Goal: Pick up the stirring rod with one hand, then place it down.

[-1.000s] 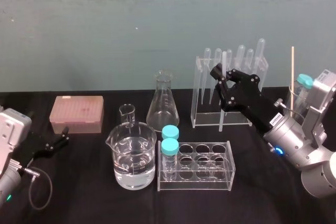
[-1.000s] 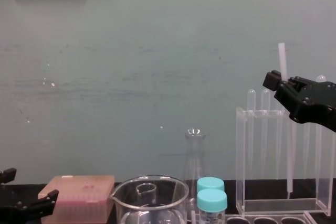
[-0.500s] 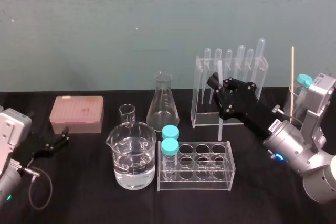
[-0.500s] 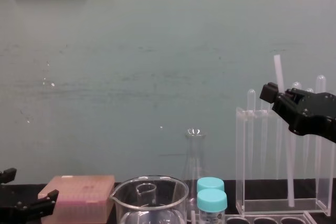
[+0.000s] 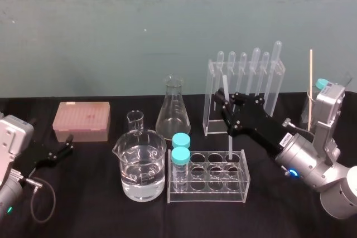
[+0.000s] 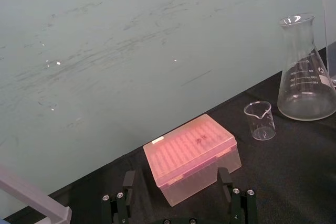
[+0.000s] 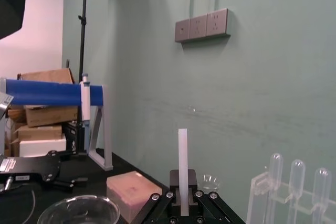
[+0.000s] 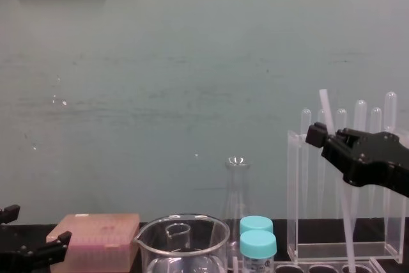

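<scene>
My right gripper [image 5: 226,106] is shut on the stirring rod [image 5: 229,146], a thin whitish rod held nearly upright with its top leaning slightly left. The gripper hangs in front of the tall clear rack [image 5: 245,90]. The rod's lower end reaches down to the back right of the low clear tube rack [image 5: 223,178]. In the chest view the rod [image 8: 326,107] sticks up above the black fingers [image 8: 339,148] and continues below them. The right wrist view shows the rod [image 7: 182,166] rising straight out between the fingers [image 7: 157,203]. My left gripper [image 5: 58,151] rests open at the left table edge.
A beaker of water [image 5: 140,165], a small beaker [image 5: 135,121], a conical flask [image 5: 173,110] and a pink tip box [image 5: 81,121] stand left of the racks. Two blue-capped vials [image 5: 180,157] sit in the low rack. A thin wooden stick [image 5: 310,82] stands at far right.
My right gripper has come down and toward the left front with the rod. The rod's lower end has moved from the tall rack to the low rack. The left arm has not moved.
</scene>
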